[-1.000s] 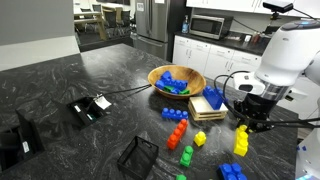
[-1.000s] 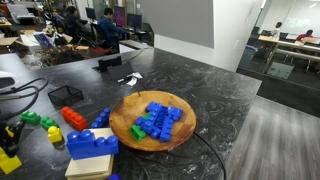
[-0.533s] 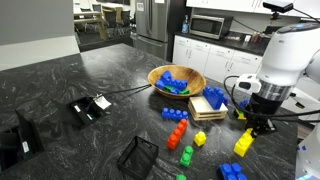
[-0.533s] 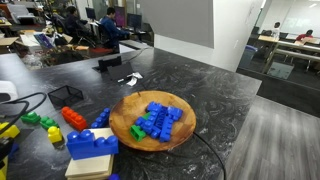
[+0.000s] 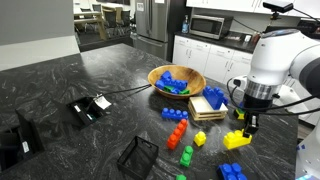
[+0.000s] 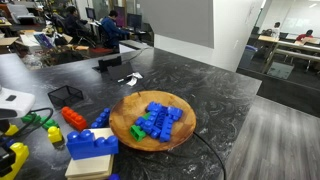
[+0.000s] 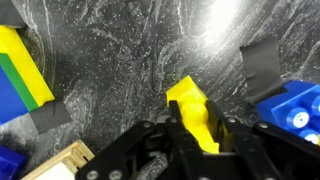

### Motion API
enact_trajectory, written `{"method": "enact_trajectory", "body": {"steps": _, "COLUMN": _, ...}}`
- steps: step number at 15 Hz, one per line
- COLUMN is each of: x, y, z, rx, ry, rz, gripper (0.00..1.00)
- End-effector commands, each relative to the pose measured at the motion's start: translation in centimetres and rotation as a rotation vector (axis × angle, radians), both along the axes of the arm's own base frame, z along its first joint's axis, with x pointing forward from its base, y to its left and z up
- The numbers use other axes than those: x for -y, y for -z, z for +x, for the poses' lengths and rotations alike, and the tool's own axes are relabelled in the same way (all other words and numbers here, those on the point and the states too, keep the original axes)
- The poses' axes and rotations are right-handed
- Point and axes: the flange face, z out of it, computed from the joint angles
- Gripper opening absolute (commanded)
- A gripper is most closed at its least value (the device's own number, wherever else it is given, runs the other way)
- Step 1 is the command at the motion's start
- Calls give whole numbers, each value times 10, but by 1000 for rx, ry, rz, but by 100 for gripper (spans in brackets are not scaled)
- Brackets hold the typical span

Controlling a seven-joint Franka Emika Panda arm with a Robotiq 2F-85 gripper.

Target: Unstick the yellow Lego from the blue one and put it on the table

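My gripper [image 7: 196,128] is shut on the yellow Lego [image 7: 189,100], which sticks out forward between the fingers. In an exterior view the gripper [image 5: 245,124] holds the yellow Lego [image 5: 236,140] tilted almost flat, low over the black marbled table [image 5: 110,85]. Whether it touches the table I cannot tell. The blue one [image 5: 232,172] lies apart from it at the front edge and also shows in the wrist view [image 7: 296,110]. The yellow Lego also shows in the other exterior view [image 6: 14,158], at the bottom left.
A wooden bowl [image 5: 158,73] [image 6: 118,113] holds blue and green bricks. A blue brick on a flat base [image 5: 210,99] [image 6: 92,145] sits beside it. Red [image 5: 177,133], green [image 5: 186,155] and small yellow [image 5: 199,138] pieces lie left of the gripper. A black mesh basket [image 5: 138,155] stands in front.
The arm has swung and lowered. The yellow Lego, pointing to the front a second ago, now lies tilted nearly flat just over the table, still in the gripper.
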Motion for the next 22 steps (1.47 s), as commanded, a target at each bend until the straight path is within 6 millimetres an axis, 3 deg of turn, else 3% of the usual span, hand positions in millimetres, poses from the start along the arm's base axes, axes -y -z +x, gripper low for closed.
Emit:
{"method": "enact_trajectory", "body": {"steps": 1, "x": 4, "y": 16, "z": 8, "rx": -25, "ry": 175, "rz": -33, "gripper": 7}}
{"method": "enact_trajectory", "body": {"steps": 7, "x": 2, "y": 40, "z": 12, "rx": -87, "ry": 291, "rz": -65, "gripper": 7}}
{"method": "enact_trajectory", "body": {"steps": 8, "x": 1, "y": 40, "z": 12, "rx": -84, "ry": 299, "rz": -62, "gripper": 27}}
{"method": "enact_trajectory", "body": {"steps": 9, "x": 0, "y": 39, "z": 13, "rx": -78, "ry": 304, "rz": -59, "gripper": 55}}
{"method": "enact_trajectory", "body": {"steps": 11, "x": -1, "y": 35, "z": 14, "rx": -57, "ry": 305, "rz": -58, "gripper": 62}}
{"method": "enact_trajectory", "body": {"steps": 15, "x": -7, "y": 21, "z": 10, "rx": -14, "ry": 283, "rz": -69, "gripper": 90}}
{"method": "enact_trajectory", "body": {"steps": 16, "x": -5, "y": 28, "z": 11, "rx": -47, "ry": 282, "rz": -67, "gripper": 97}}
{"method": "enact_trajectory", "body": {"steps": 17, "x": -6, "y": 26, "z": 11, "rx": -42, "ry": 280, "rz": -67, "gripper": 78}}
{"method": "enact_trajectory", "body": {"steps": 20, "x": -5, "y": 27, "z": 11, "rx": -45, "ry": 279, "rz": -69, "gripper": 97}}
{"method": "enact_trajectory", "body": {"steps": 22, "x": -5, "y": 27, "z": 11, "rx": -45, "ry": 279, "rz": -69, "gripper": 97}}
